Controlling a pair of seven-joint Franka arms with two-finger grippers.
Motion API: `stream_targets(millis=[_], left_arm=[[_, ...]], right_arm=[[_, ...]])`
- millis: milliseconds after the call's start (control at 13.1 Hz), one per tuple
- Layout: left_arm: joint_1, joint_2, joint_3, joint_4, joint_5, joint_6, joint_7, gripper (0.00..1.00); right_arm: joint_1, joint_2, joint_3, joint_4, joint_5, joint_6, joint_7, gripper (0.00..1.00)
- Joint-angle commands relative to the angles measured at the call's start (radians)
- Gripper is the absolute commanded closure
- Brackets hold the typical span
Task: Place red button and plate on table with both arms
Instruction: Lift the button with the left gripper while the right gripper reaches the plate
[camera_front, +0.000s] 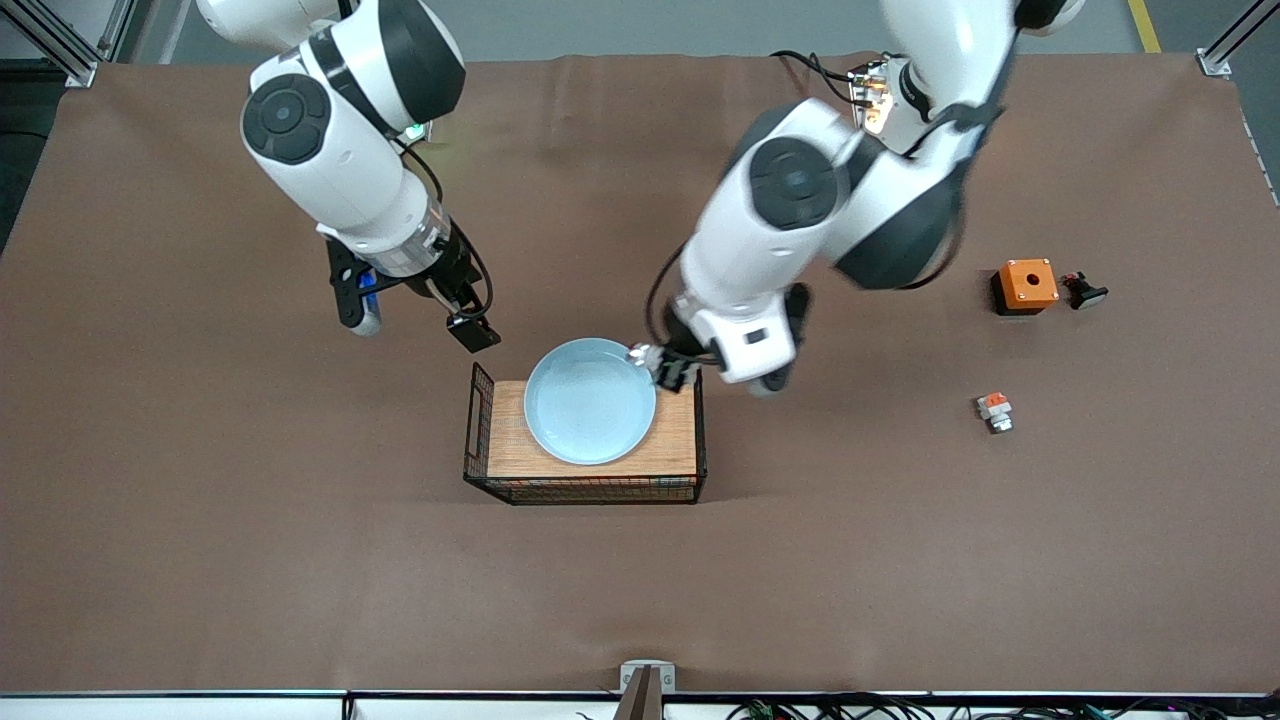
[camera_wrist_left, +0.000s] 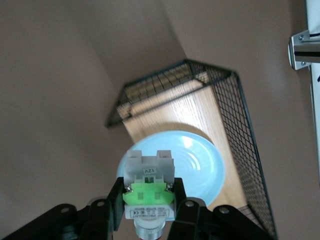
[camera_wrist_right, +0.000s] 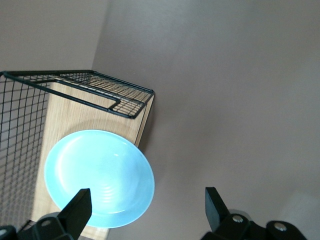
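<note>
Brown matte sheet covers the whole table (camera_front: 200, 520) you are working over. Nearest the front camera you have one wooden-topped black wire rack (camera_front: 585, 470), and on its top lies the single pale-blue plate (camera_front: 590, 400), flat, rim up, its farther edge reaching past the wood.

Your left gripper (camera_front: 668, 368) hangs over the rack's corner toward the left arm's end, just beside the plate's rim. Its fingers (camera_wrist_left: 116, 200) are clamped on the red button (camera_wrist_left: 149, 192), pressing the bright green block from both sides. In the left wrist view the button's long axis runs along the fingers: the white-grey terminal end points out past the fingertips toward the plate, the rounded cap end sits back between the fingers.

Toward the left arm's end of the table you can count three more small things: one tiny unit with an orange-red block (camera_front: 994, 410), and farther from the front camera one orange box with a hole (camera_front: 1026, 285) with one small dark part (camera_front: 1083, 291) just beside it.

Your right gripper (camera_front: 420, 320) waits over bare table beside the rack's farther corner, jaws spread wide and holding nothing.
</note>
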Motion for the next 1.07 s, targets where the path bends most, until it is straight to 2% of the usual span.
stream_targets(millis=[0,153,383,536,690,843,996], left_arm=[[0.113,-0.12,0.004,-0.082,-0.045,-0.165,0.339,1.0],[0.185,-0.141,0.005,-0.098,-0.045,-0.26,0.544,1.0],[0.274,-0.218,0.007,-0.269,-0.027,-0.25,0.879,1.0],[0.331,-0.291,0.007,-0.45,-0.004,-0.151,1.117,1.0],[0.372,-0.367,0.008,-0.672,0.016,0.024,1.314,1.0],[0.408,-0.381,0.007,-0.812,0.02,0.157,1.446,1.0],[0.411,-0.373,0.007,-0.903,0.02,0.26,1.529,1.0]], right_arm=[[0.033,0.01,-0.006,-0.016,-0.032,0.045,0.261,0.0],[0.034,0.018,-0.006,-0.014,-0.035,0.054,0.291,0.0],[0.062,0.029,-0.004,-0.013,-0.055,0.095,0.282,0.0],[0.063,0.041,-0.001,-0.014,-0.053,0.141,0.283,0.0],[0.066,0.084,0.016,-0.014,-0.055,0.186,0.285,0.0],[0.074,0.103,0.023,-0.014,-0.056,0.235,0.283,0.0],[0.074,0.13,0.039,-0.016,-0.099,0.254,0.27,0.0]])
